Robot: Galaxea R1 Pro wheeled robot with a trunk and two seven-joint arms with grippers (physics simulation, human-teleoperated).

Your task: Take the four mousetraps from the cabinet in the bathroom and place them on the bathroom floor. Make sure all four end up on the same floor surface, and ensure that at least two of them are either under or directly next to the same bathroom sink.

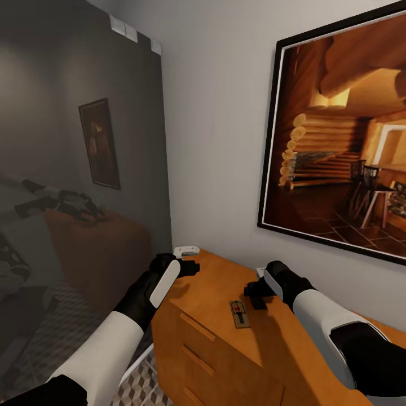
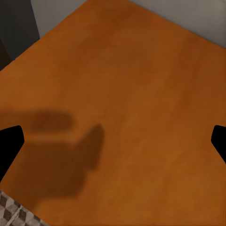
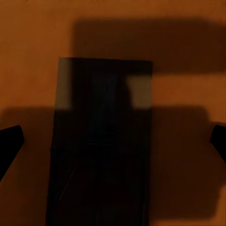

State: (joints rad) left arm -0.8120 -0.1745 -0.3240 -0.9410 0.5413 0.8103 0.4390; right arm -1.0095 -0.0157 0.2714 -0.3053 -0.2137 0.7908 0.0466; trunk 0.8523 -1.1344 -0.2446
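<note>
A pale wall (image 1: 220, 129) is faced, with a large framed picture (image 1: 344, 141) hung on it and a dark mirror panel (image 1: 79, 158) set to the left. Below them the orange-brown cabinet (image 1: 214, 361) is seen, its flat top bare but for a few things, its drawer fronts turned toward the camera. One mousetrap (image 1: 239, 313) is found lying flat on the top, close to the front edge. The right gripper (image 1: 255, 295) is held just above and a little behind it; in the right wrist view a dark rectangular board, taken to be a second mousetrap (image 3: 101, 146) in shadow, is framed between the two finger tips, which are spread wide, with nothing gripped. The left gripper (image 1: 192, 266) is hung over the cabinet's far left corner, well apart from the traps; its fingers (image 2: 10, 143) are likewise parted wide over bare wood, with only a shadow under them. A small white piece (image 1: 186, 250) is spotted on the left gripper itself. Open wood is left around the two traps on all sides. Past the cabinet's left edge, the cube-patterned floor (image 1: 67, 321) is seen below.
</note>
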